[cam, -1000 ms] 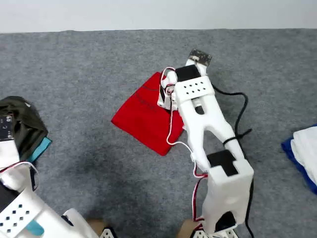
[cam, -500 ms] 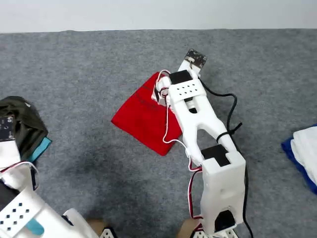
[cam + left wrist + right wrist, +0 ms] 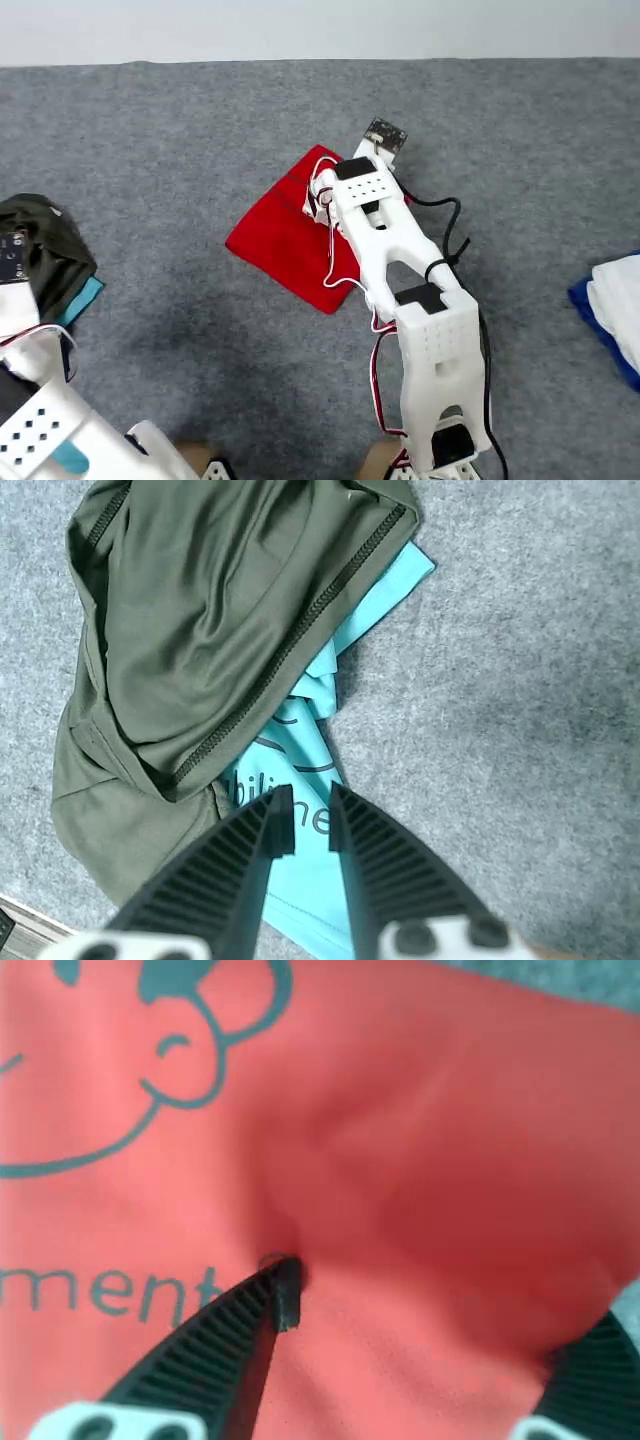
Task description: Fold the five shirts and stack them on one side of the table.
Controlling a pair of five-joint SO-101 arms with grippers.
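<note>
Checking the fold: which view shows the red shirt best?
The high view: the red shirt shows almost whole, one side under the right arm. The right wrist view gives a close patch beneath the right gripper. The left wrist view faces the olive shirt and teal shirt.

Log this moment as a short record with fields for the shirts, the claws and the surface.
Centre: folded red cloth shirt on grey felt table cover
Right arm: right claw open, one fingertip pressing into the red shirt
Left side: crumpled olive-green shirt lying over turquoise shirt
Left arm: left claw narrowly open, empty, over the turquoise shirt
Right edge: white folded shirt on blue shirt
</note>
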